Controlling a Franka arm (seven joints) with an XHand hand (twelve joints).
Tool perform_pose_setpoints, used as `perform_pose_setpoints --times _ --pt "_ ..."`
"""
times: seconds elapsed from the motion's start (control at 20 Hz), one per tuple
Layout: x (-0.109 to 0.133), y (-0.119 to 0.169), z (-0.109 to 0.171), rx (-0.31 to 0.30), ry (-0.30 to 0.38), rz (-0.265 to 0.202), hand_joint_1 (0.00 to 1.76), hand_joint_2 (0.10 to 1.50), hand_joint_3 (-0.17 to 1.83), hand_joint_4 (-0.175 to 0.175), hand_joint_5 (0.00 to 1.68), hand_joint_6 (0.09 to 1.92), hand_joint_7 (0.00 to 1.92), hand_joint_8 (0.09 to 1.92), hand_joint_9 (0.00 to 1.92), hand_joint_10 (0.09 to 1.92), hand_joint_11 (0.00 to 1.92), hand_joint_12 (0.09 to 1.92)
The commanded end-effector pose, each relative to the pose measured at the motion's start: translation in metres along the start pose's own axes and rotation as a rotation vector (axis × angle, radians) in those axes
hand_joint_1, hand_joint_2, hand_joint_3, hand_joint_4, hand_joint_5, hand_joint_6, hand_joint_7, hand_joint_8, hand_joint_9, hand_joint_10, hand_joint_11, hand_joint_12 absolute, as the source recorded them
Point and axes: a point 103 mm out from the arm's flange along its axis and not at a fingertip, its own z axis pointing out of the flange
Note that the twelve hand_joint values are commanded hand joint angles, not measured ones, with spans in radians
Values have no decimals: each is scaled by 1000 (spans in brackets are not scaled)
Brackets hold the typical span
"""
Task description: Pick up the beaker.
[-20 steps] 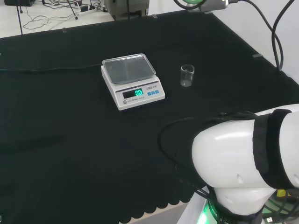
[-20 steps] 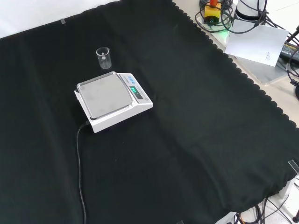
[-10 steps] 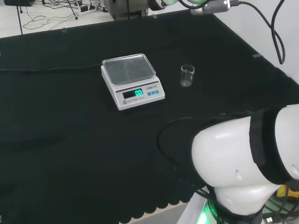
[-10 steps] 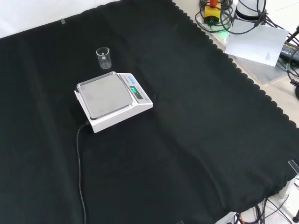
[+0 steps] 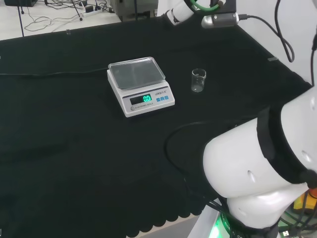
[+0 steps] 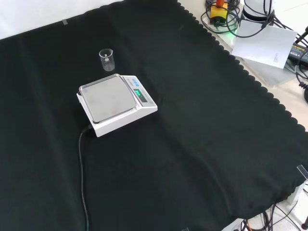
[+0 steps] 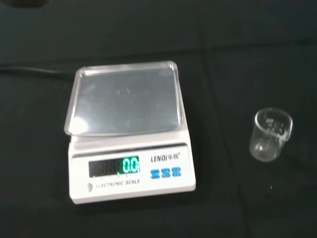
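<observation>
A small clear glass beaker point(image 5: 198, 80) stands upright and empty on the black cloth, a short way to the right of the scale in the head view. In the front view the beaker point(image 6: 106, 59) stands just beyond the scale's far corner. The wrist view looks down on the beaker point(image 7: 271, 134) from well above, with bare cloth all round it. The arm's end point(image 5: 198, 11), white with a green ring and a grey part, hangs high at the top edge of the head view, beyond the beaker.
A white electronic scale point(image 5: 140, 85) with a steel pan and a lit green display sits at mid-bench, shown too in the front view point(image 6: 115, 103) and the wrist view point(image 7: 129, 131). Its black cable point(image 6: 82, 173) runs towards the cloth's near edge. The arm's big white link point(image 5: 262, 173) stands at the lower right.
In the head view the arm's end has come lower into the picture at the top edge, and the big white link has swung. Beaker and scale have not moved.
</observation>
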Motion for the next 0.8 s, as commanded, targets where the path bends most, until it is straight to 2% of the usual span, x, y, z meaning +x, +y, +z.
perform_pose_setpoints --times 0.05,0.5,0.6,0.7,0.8 --pt "-28 52 37 58 39 10 572 829 385 -11 303 188 229 681 360 806 26 1494" --pt "-68 95 74 100 16 31 578 829 385 -13 309 179 231 682 359 805 23 1493" --pt "-73 103 82 87 18 30 580 829 384 -13 310 177 231 683 359 805 22 1493" --pt "-76 110 91 66 -8 36 582 829 384 -14 310 175 231 683 358 805 22 1493" --pt "-80 116 100 72 15 35 584 827 384 -15 309 172 230 683 357 806 44 1501"
